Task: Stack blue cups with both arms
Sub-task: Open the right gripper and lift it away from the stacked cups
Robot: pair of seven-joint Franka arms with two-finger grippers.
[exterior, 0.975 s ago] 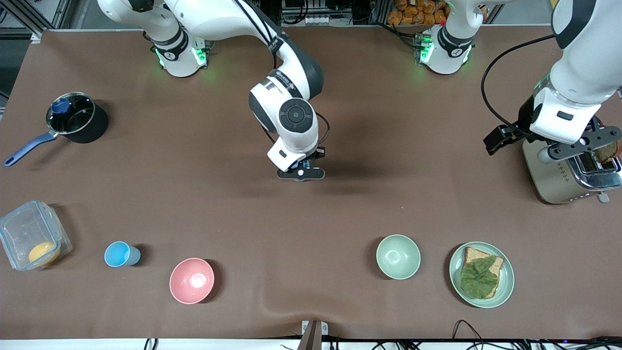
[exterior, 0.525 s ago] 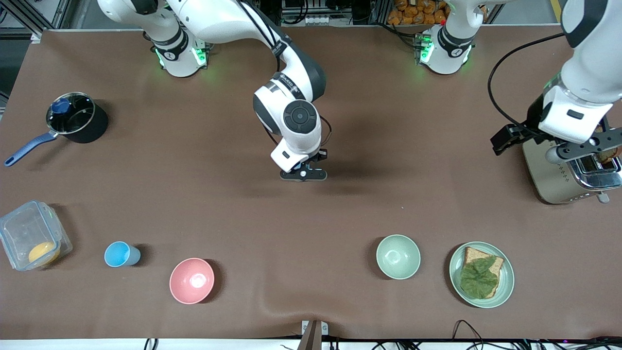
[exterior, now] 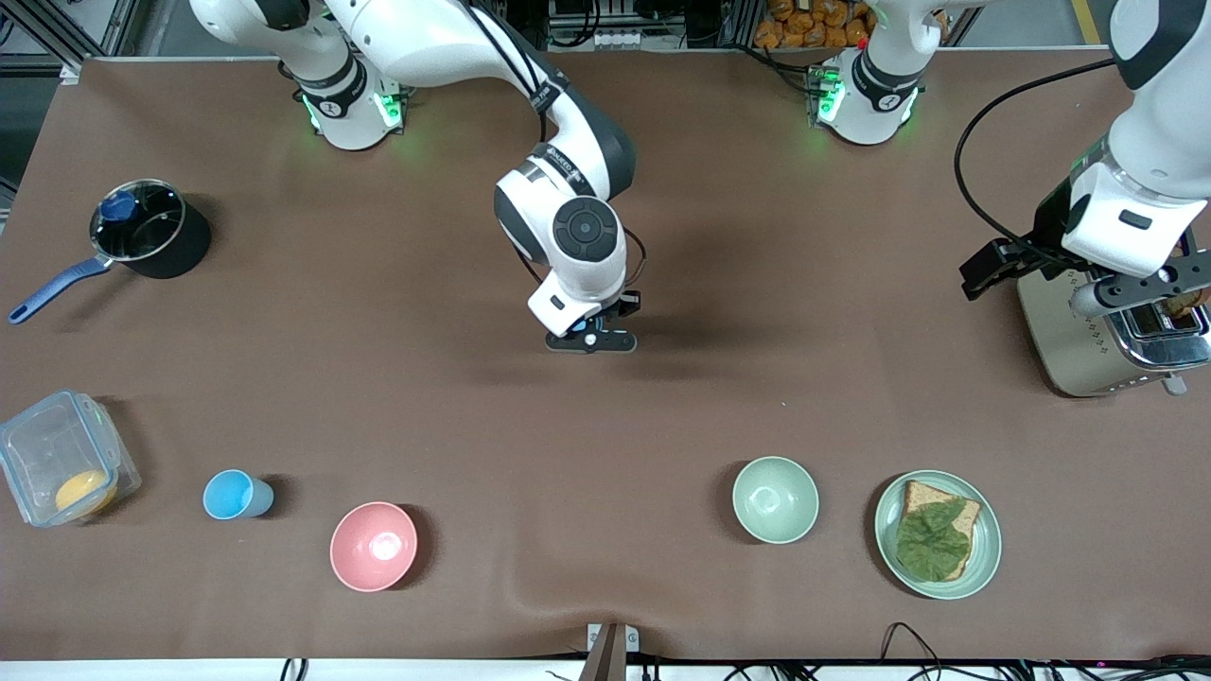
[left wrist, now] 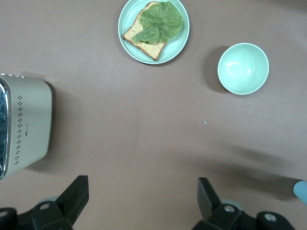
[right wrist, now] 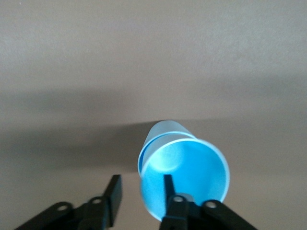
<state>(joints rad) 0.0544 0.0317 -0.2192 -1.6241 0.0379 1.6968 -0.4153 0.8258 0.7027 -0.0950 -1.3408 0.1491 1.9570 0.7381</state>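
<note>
One blue cup (exterior: 236, 495) stands near the front edge toward the right arm's end of the table, between a clear box and the pink bowl. A stack of two blue cups (right wrist: 184, 172) is at the table's middle, under my right gripper (exterior: 588, 339) and almost hidden by it in the front view. In the right wrist view my right gripper (right wrist: 141, 187) is open and straddles the top cup's wall: one finger is inside the cup, the other outside with a gap to the wall. My left gripper (exterior: 1135, 291) is wide open and empty high over bare table beside the toaster, as the left wrist view (left wrist: 142, 191) shows.
A pink bowl (exterior: 374, 546), a pale green bowl (exterior: 775, 498) and a green plate (exterior: 984, 558) with bread and lettuce stand along the front. A clear box (exterior: 38, 445) and a black saucepan (exterior: 180, 248) are at the right arm's end. The toaster (exterior: 1069, 350) is at the left arm's end.
My left arm has drifted toward its own end of the table, staying high beside the toaster. My right gripper has shifted slightly toward the left arm's end at the middle cups.
</note>
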